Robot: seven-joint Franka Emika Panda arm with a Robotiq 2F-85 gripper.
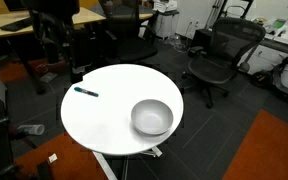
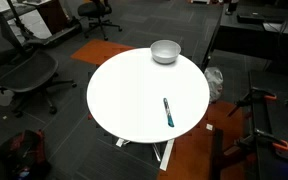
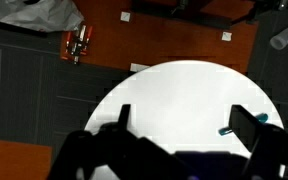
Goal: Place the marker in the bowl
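Observation:
The marker (image 1: 86,92) is a thin dark stick with a teal tip, lying flat near the edge of the round white table (image 1: 109,120). It also shows in an exterior view (image 2: 168,111). The shiny grey bowl (image 1: 152,117) stands upright and empty near the opposite edge, also in an exterior view (image 2: 165,51). In the wrist view my gripper (image 3: 184,120) is open and empty, high above the table (image 3: 179,95). The marker's teal end (image 3: 227,130) peeks out beside the right finger. The bowl is partly in the wrist view. The arm shows in an exterior view.
Black office chairs (image 1: 216,52) and desks (image 1: 34,20) surround the table. Another chair (image 2: 19,72) stands beside it. Orange carpet (image 2: 94,50) lies nearby. A small orange object (image 3: 79,42) and a plastic bag (image 3: 39,12) lie on the floor.

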